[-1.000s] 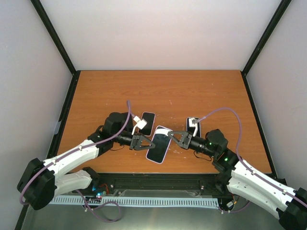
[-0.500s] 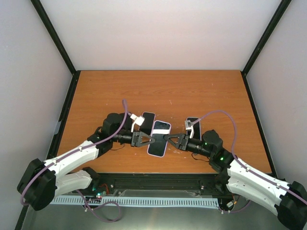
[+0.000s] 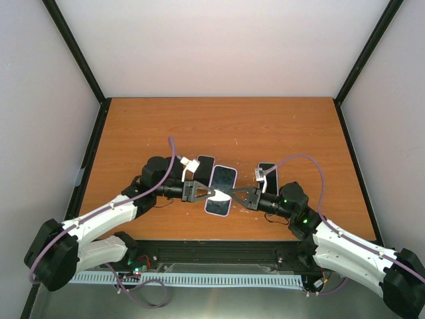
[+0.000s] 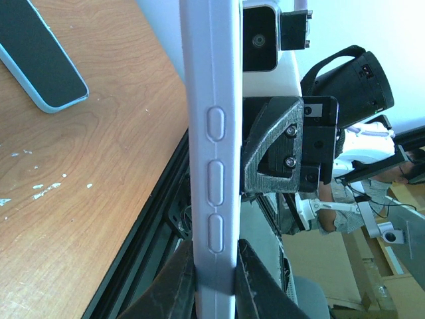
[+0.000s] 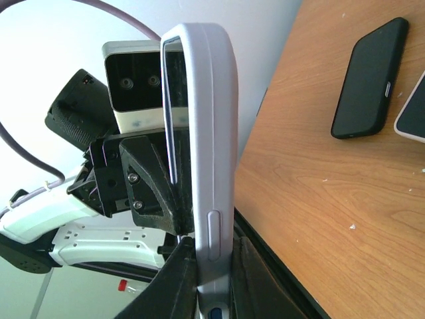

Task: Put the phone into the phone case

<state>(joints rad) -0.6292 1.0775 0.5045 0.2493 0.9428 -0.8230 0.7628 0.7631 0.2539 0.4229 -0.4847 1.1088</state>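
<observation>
Top external view shows the job near its end, as I judge it. The left gripper point(image 3: 201, 193) is clenched on one long edge of the lavender phone case point(image 4: 212, 133). The phone point(image 3: 224, 179) lies inside it, dark screen up, and the right gripper point(image 3: 243, 196) is pinched onto the opposite long edge. The cased phone spans the gap between the two arms over the middle of the table point(image 3: 285, 126), close to its near edge. It seems lifted clear of the wood. From the right wrist the glass sits within the case lip along the stretch that can be seen, so the insertion looks done or nearly so. The far corners are hidden, so I cannot tell whether every corner has snapped home. What appears left is a check of the seating, setting it down and letting go. On the wood behind, a phone with a pale blue rim point(image 3: 204, 169) lies just right of the held one, and a black phone point(image 3: 267, 174) lies to its left, both flat. The surface is orange-brown wood grain with a few white flecks. It stands in a booth of plain pale walls point(image 3: 226, 46) with black corner posts point(image 3: 76, 50).
</observation>
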